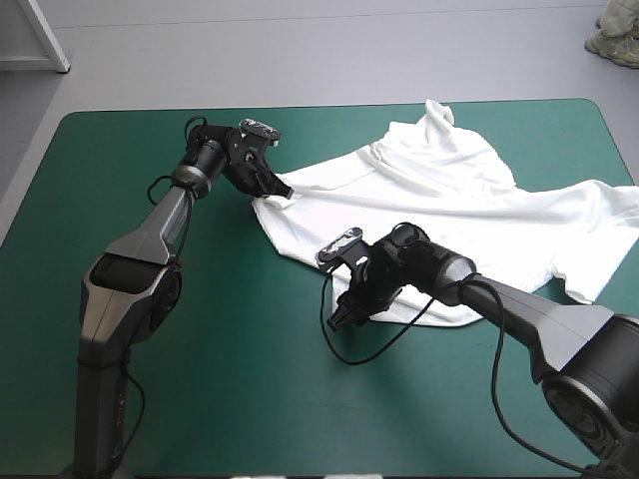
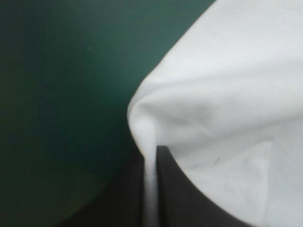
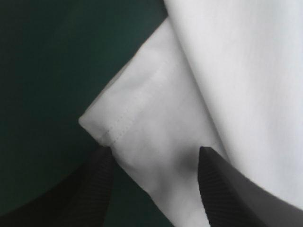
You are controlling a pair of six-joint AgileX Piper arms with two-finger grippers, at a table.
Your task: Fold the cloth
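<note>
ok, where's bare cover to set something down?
Free: teal-green cover between table's left edge and left arm; near strip between left arm and right arm. Crowded: right half, mostly T-shirt; left gripper at its left border, right arm across its near part.

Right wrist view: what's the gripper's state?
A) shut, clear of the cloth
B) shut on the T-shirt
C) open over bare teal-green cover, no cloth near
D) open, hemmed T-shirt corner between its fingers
D: the right gripper is open, its black fingers standing apart, and a hemmed corner of the T-shirt lies between them, not pinched.
</note>
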